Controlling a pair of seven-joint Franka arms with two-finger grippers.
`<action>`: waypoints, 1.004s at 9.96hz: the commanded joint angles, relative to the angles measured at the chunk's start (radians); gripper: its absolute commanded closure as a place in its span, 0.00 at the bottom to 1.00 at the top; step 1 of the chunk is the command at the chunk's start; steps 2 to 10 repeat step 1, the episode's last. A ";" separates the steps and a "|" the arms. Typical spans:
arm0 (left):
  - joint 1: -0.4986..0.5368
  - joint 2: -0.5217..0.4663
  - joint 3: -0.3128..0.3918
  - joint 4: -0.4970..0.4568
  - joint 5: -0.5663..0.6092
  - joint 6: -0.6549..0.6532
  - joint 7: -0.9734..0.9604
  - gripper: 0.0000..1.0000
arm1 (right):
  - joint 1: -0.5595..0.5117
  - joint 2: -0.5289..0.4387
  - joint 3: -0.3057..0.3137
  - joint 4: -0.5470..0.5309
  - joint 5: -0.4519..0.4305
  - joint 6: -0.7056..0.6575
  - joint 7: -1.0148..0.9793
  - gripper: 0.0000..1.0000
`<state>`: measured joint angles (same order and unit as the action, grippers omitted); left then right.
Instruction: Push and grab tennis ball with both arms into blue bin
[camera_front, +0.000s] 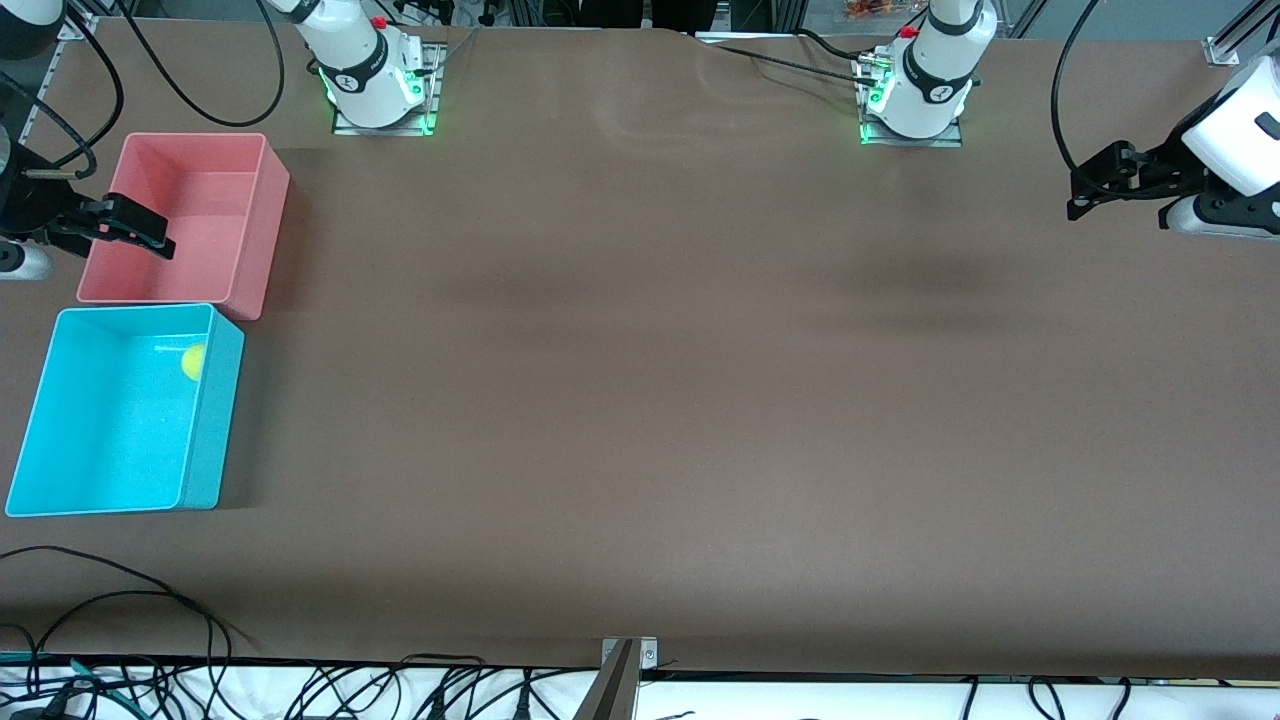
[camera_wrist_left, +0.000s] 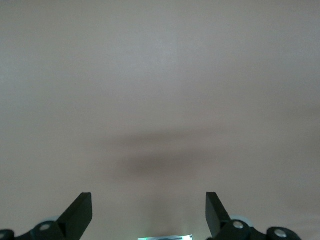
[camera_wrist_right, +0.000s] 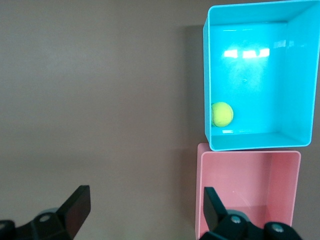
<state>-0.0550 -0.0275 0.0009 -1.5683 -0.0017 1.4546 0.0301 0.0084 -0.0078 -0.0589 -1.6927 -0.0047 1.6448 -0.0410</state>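
- The ball (camera_front: 193, 361) lies inside the blue bin (camera_front: 60, 440), on its floor, in the corner against the wall that faces the open table and near the wall next to the pink bin (camera_front: 255, 240).
- The blue bin is the landmark here: the pink bin stands just beside it, farther from the front camera, and the two almost touch.
- The right gripper (camera_front: 135, 230) hangs over the pink bin's wall at the table edge, close to the blue bin. Its fingers are spread apart and hold nothing.
- The left gripper (camera_front: 1095, 190) is well apart from the blue bin, over the bare brown table (camera_front: 650, 400) at the left arm's end. Its fingers are also spread wide and empty; its wrist view shows only table.
- Judged from this, the ball is already delivered, so the step in hand seems to be only the retreat of both arms.
- To do it well, the right arm should stay high as it travels sideways, so that no finger catches the rim of the pink bin or pushes the blue bin.
- The ball rests freely and can roll, so a knock on the blue bin should be avoided.
- The left arm waits and has nothing near it to hit.
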 joint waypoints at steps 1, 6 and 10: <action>-0.006 0.018 0.004 0.037 0.014 -0.019 0.007 0.00 | 0.004 0.012 -0.006 0.030 -0.006 -0.003 0.044 0.00; -0.006 0.018 0.004 0.037 0.014 -0.019 0.007 0.00 | 0.004 0.012 -0.006 0.030 -0.006 -0.003 0.044 0.00; -0.006 0.018 0.004 0.037 0.014 -0.019 0.007 0.00 | 0.004 0.012 -0.006 0.030 -0.006 -0.003 0.044 0.00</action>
